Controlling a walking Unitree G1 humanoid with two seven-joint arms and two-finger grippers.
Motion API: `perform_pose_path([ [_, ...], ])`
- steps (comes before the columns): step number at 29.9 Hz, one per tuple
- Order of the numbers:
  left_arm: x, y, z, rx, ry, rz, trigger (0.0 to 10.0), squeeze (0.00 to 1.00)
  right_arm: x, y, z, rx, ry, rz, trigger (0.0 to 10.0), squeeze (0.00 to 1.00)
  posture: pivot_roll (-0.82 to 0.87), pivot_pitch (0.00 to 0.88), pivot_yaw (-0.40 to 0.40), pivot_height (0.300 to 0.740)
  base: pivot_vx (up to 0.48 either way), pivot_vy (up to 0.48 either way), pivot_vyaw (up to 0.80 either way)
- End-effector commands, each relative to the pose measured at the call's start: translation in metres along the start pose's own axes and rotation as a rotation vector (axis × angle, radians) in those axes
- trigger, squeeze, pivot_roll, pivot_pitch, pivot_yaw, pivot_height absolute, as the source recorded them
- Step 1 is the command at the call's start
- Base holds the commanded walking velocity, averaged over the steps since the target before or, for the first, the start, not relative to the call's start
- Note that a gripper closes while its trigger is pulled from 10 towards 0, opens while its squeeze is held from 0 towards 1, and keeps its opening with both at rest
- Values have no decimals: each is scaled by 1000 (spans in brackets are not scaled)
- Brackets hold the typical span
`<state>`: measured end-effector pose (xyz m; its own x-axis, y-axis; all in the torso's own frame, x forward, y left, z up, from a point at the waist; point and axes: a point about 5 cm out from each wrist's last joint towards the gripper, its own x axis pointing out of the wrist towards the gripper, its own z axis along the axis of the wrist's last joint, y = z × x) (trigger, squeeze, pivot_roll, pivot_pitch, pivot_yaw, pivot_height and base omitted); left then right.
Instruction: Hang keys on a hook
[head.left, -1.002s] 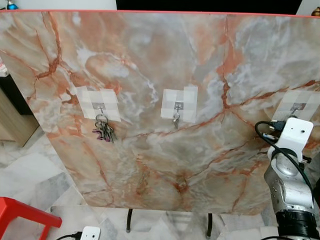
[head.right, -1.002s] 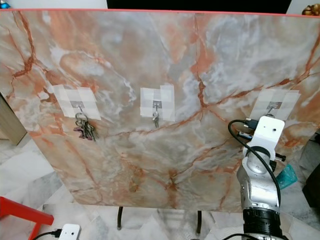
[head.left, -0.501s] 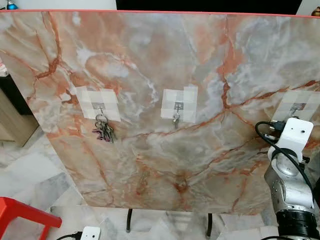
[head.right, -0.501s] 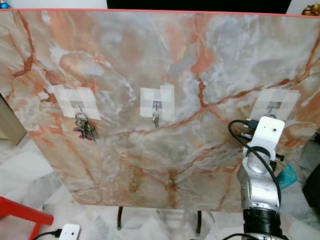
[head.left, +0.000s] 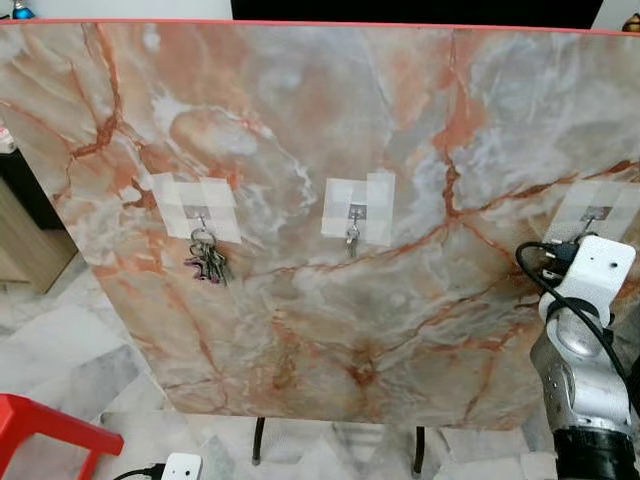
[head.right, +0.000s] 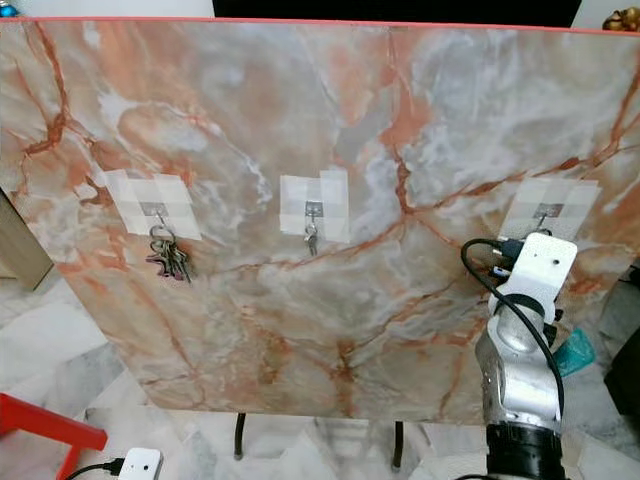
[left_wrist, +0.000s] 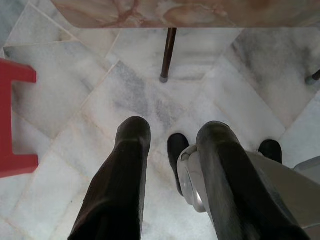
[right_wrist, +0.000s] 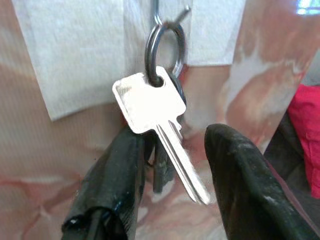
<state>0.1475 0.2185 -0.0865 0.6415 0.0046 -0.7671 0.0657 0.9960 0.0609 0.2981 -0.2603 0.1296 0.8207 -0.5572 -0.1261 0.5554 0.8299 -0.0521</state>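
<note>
Keys (right_wrist: 150, 107) seemingly between parted fingers (right_wrist: 235, 170)

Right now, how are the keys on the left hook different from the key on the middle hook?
The left hook's keys are a thick bunch with something purplish; the middle hook's key looks single, small and silvery. The bunch hangs lower and spreads wider; the middle key hangs straight down. Both dangle from taped hooks on the marble board.

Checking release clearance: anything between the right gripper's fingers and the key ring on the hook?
Nothing visible. The key ring hangs on the hook; the right gripper is open, fingers either side of the silver key.
</note>
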Motion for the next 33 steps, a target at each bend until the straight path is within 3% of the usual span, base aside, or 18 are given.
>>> perform_pose_path([
  [1, -2, 2, -5, 19, 7, 10, 10000, 0, -5, -1, -1, 8, -15, 9, 10000, 1000, 2, 0, -37, 740, 0, 0, 0],
  [12, -3, 6, -3, 15, -18, 32, 10000, 0, -44, -15, -54, -60, 129, 33, 10000, 1000, 5, 0, -38, 740, 0, 0, 0],
  [13, -3, 6, -3, 16, -17, 34, 10000, 0, -48, -18, -65, -84, 159, 37, 10000, 243, 1, 0, -39, 740, 0, 0, 0],
  [14, -3, 6, -3, 16, -17, 34, 10000, 0, -48, -18, -65, -84, 159, 37, 10000, 243, 1, 0, -39, 740, 0, 0, 0],
  [15, -4, 6, -4, 14, -15, 37, 10000, 0, -51, -20, -82, -110, 208, 52, 10000, 0, 1, 0, -39, 740, 0, 0, 0],
  [17, -4, 6, -5, 12, -9, 40, 10000, 0, -52, -22, -103, -143, 273, 66, 10000, 0, -4, 0, -39, 740, 0, 0, 0],
  [18, -4, 6, -5, 12, -9, 40, 10000, 0, -52, -22, -103, -143, 273, 66, 10000, 0, -4, 0, -39, 740, 0, 0, 0],
  [23, -2, 6, -3, 1, 3, 49, 10000, 0, -63, -17, -165, -213, 513, 123, 10000, 0, -3, 0, -43, 740, 0, 0, 0],
  [33, 0, 7, 0, 2, 12, 54, 10000, 0, -82, -6, -205, -258, 664, 246, 10000, 0, -8, 0, -41, 740, 0, 0, 0],
])
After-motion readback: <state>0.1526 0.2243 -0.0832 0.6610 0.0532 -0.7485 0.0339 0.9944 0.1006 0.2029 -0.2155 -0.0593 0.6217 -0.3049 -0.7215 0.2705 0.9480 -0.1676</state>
